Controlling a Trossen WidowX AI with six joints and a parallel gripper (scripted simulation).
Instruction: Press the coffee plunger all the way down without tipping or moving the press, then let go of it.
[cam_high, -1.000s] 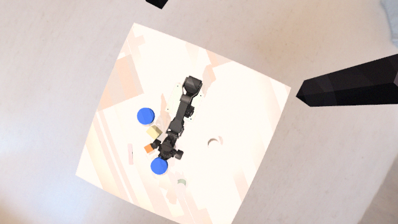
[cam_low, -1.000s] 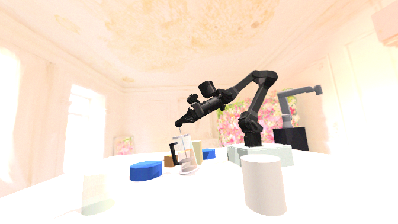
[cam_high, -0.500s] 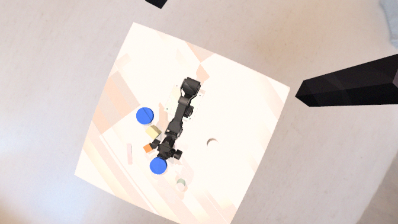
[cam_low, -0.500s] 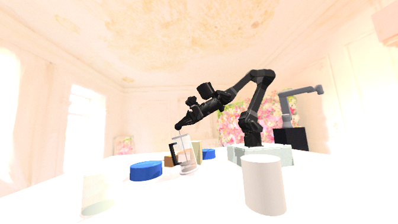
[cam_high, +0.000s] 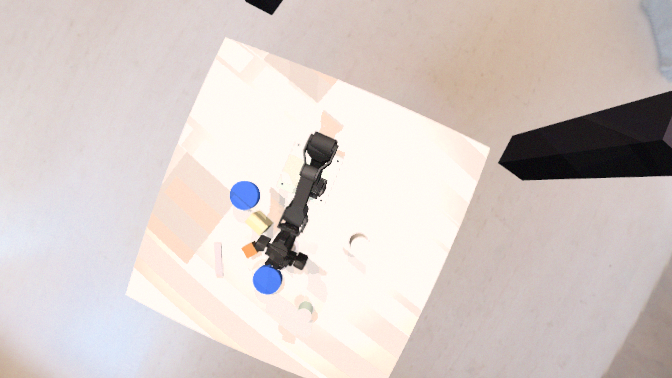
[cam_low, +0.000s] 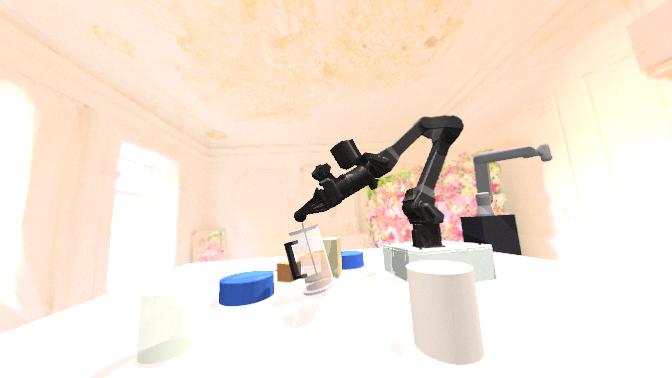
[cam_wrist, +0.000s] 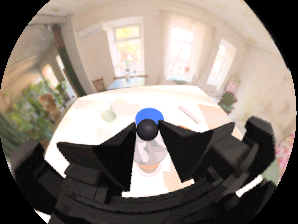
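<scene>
The coffee press (cam_low: 321, 250) (cam_wrist: 150, 151) is clear, with a black handle (cam_low: 292, 260). In the exterior view it leans, its top toward the left and its base ring slanted, one side looking raised. My gripper (cam_high: 272, 265) is shut on the black plunger knob (cam_low: 300, 216) (cam_wrist: 147, 130), above the lid (cam_low: 303, 230). A short length of rod shows between knob and lid, and the rod continues down inside the glass. The arm hides the press in the top view. The plunger disc's exact height inside is unclear.
A blue disc (cam_high: 267, 279) (cam_low: 246, 288) (cam_wrist: 149, 114) lies beyond the press. Another blue disc (cam_high: 244, 195) (cam_low: 352, 260), a yellow block (cam_high: 258, 222) (cam_low: 334, 256) and an orange block (cam_high: 249, 250) (cam_low: 286, 271) are nearby. A white cylinder (cam_high: 359, 243) (cam_low: 442, 312) and greenish cylinder (cam_high: 305, 308) (cam_wrist: 108, 114) stand apart.
</scene>
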